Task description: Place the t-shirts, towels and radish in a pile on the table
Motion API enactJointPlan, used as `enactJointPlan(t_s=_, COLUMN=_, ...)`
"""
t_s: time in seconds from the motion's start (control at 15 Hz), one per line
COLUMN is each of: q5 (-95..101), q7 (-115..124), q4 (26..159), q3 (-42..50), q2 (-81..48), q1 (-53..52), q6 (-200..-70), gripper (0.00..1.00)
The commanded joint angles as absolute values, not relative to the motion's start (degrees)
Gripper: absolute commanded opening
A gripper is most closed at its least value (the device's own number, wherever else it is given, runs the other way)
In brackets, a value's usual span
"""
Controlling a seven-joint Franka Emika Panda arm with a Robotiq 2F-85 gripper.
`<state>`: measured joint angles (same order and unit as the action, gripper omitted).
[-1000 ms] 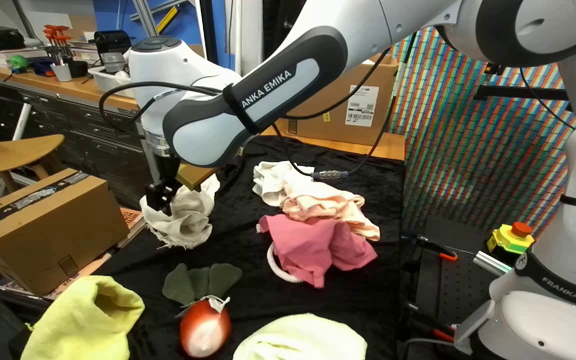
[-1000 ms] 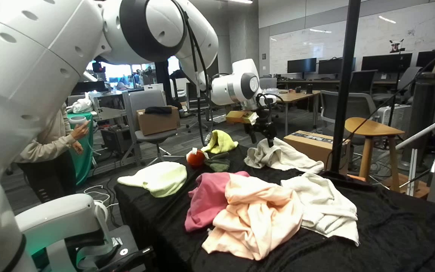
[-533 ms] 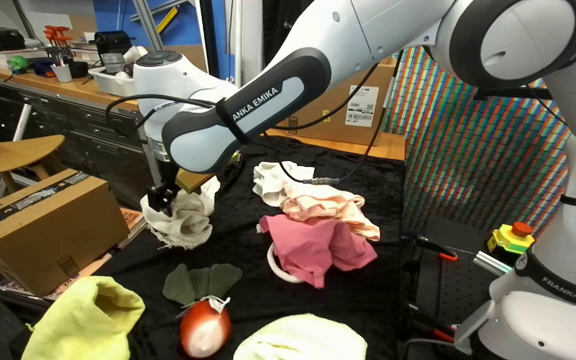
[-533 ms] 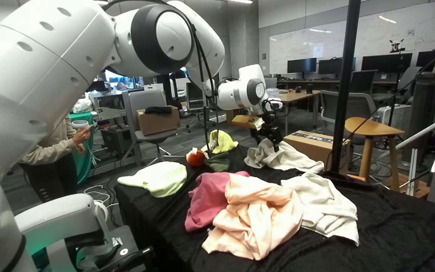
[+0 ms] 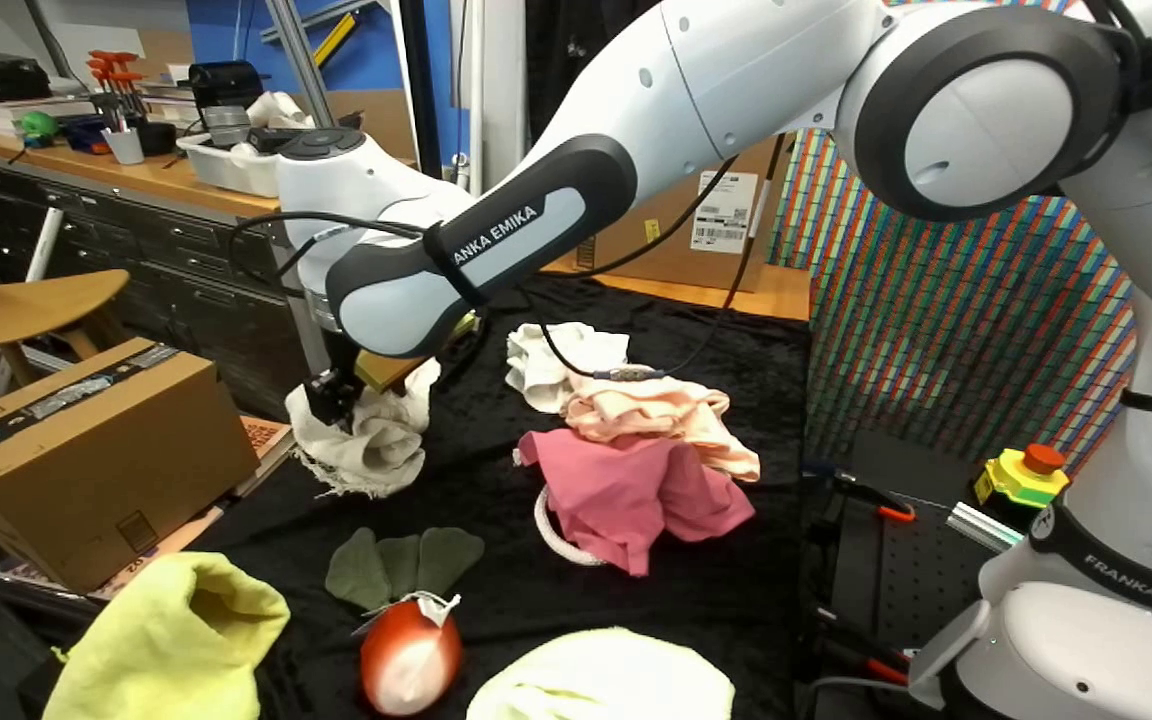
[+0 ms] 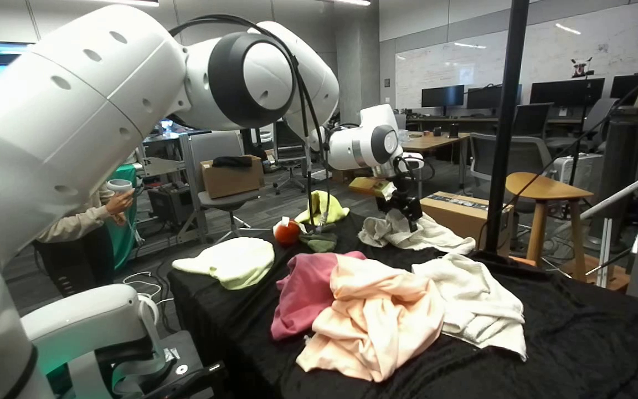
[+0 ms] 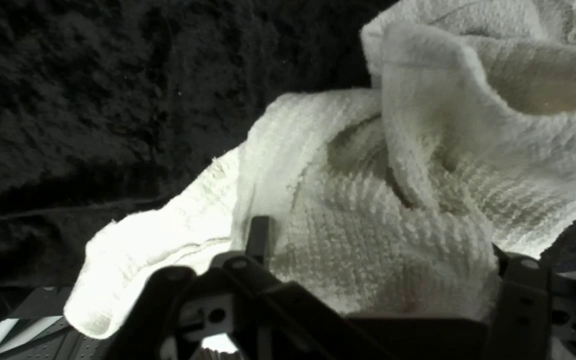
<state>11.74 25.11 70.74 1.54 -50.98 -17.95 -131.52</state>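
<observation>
The pincer [image 7: 384, 245] dips lower onto a crumpled off-white towel [image 5: 373, 450] on the black-draped surface [image 5: 516, 600], its jaws apart with folds lying between them; a grasp, it seems, is about to begin. The red radish [image 5: 411, 662] rests apart from the overlapping pink cloth [image 6: 303, 293], peach cloth [image 6: 374, 316] and white cloth [image 6: 477, 305], leaving the apparent pile short of complete.

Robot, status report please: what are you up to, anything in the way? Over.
End effector: jaws open, off-white towel between them. Radish apart, lying on black-draped table. Cardboard box near towel; nothing seen blocking.
</observation>
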Motion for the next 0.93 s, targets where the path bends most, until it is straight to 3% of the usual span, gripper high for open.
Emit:
enactJointPlan(t_s=0.0, q5=10.4, q7=24.3, q4=65.7, q3=2.3, q2=-53.6, q1=-17.9, q6=-128.5, gripper=0.58)
enactJointPlan(t_s=0.4, q5=9.3, q7=21.0, q4=63.8, q3=0.9, q2=-53.4, q1=-16.7, q6=-122.2, gripper=0.11)
enactJointPlan(t_s=0.6, q5=8.7, q7=17.2, q4=64.0, q3=0.1, q2=-51.3, q1=-16.2, q6=-118.9, gripper=0.05)
enactJointPlan(t_s=0.87, q5=9.1, q7=13.1, q4=66.8, q3=-0.3, q2=-46.0, q1=-15.6, q6=-117.2, gripper=0.08)
